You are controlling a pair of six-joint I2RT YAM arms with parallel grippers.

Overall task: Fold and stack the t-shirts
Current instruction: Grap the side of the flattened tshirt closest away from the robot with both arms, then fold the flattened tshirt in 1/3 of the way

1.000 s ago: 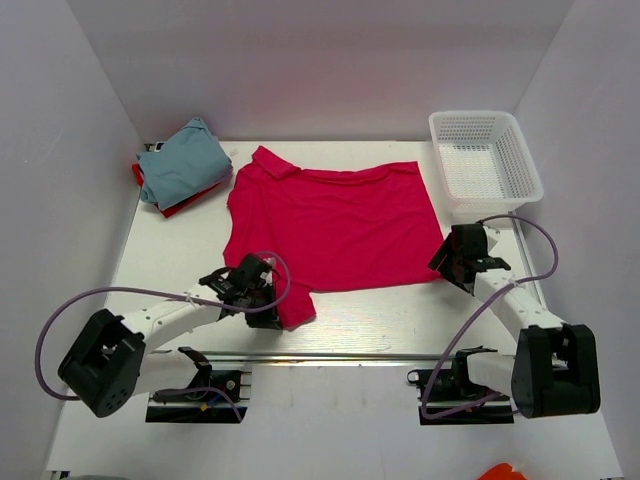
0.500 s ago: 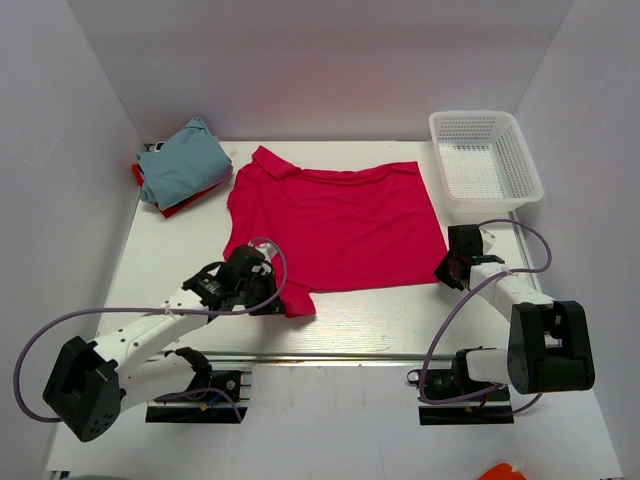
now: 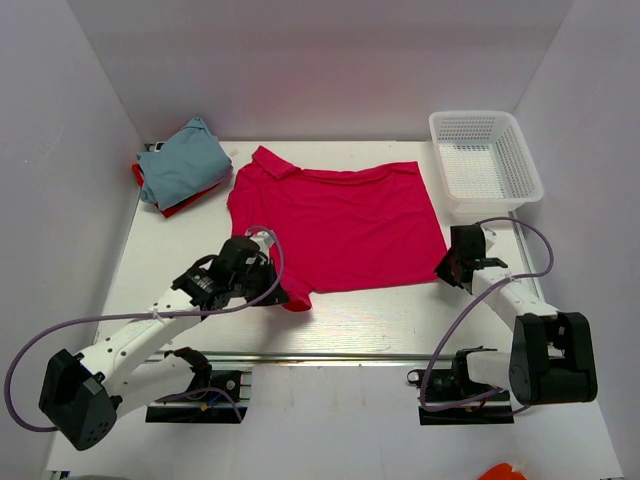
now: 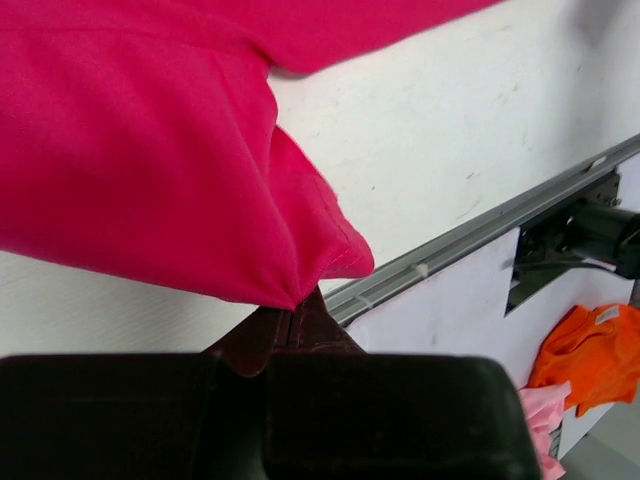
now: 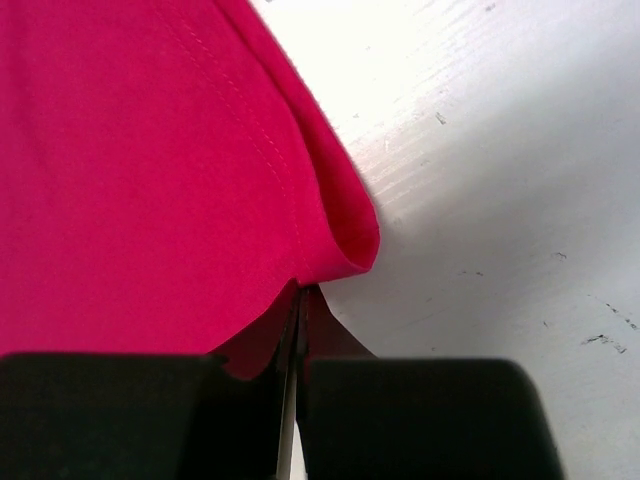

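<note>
The magenta t-shirt [image 3: 335, 225] lies spread flat in the middle of the table [image 3: 380, 315], collar toward 11 o'clock and hem toward 3 o'clock. The right end effector [image 3: 452, 268], whose jaws stood apart a second ago, has now clamped onto the hem corner at the shirt's 4 o'clock; its wrist view shows the pinched cloth curling up off the table. The left end effector [image 3: 262, 290] stays closed on the sleeve at 7 o'clock and has carried it slightly inward. With both near corners held, the shirt looks ready for a fold away from the arms. The far edge toward 12 o'clock has bare table beyond it. The blue-grey t-shirt [image 3: 182, 165], stacked on the red t-shirt [image 3: 190, 203], sits just beside the collar at 10 o'clock, and the basket [image 3: 487, 160] sits near the hem at 2 o'clock, so a sideways drift either way is tight.
</note>
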